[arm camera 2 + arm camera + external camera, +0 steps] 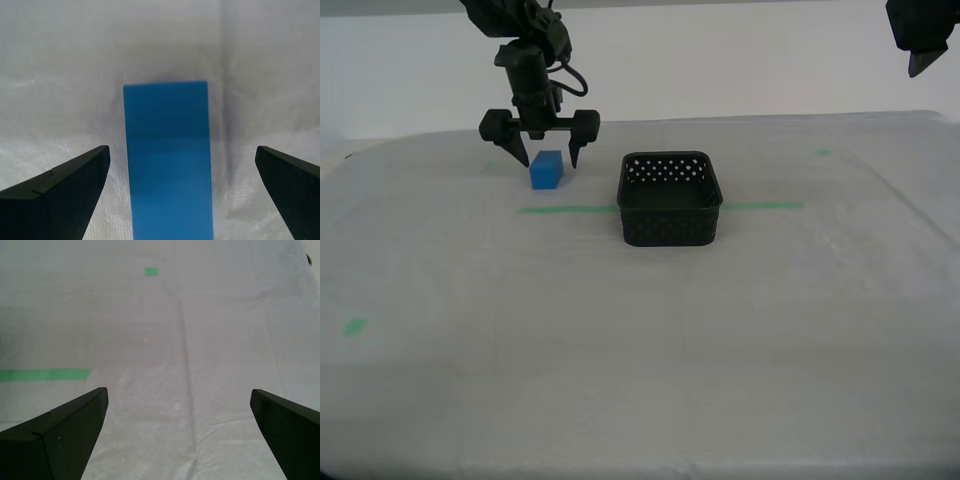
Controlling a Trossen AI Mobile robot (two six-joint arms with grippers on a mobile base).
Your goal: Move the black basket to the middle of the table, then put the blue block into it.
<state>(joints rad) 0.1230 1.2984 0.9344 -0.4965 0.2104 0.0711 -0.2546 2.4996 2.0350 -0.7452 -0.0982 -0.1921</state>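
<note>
Fingers [60,195] of my second gripper [548,155] stand apart, straddling the blue block [547,170] without touching it — the block rests on the table [640,330], toward the exterior view's left. The black basket [670,199] sits on the green tape line [565,209], apparently placed. Step in hand: block pickup. Next move calls for lowering, then closing squarely. My first gripper [180,435] hangs spread wide over bare table.
</note>
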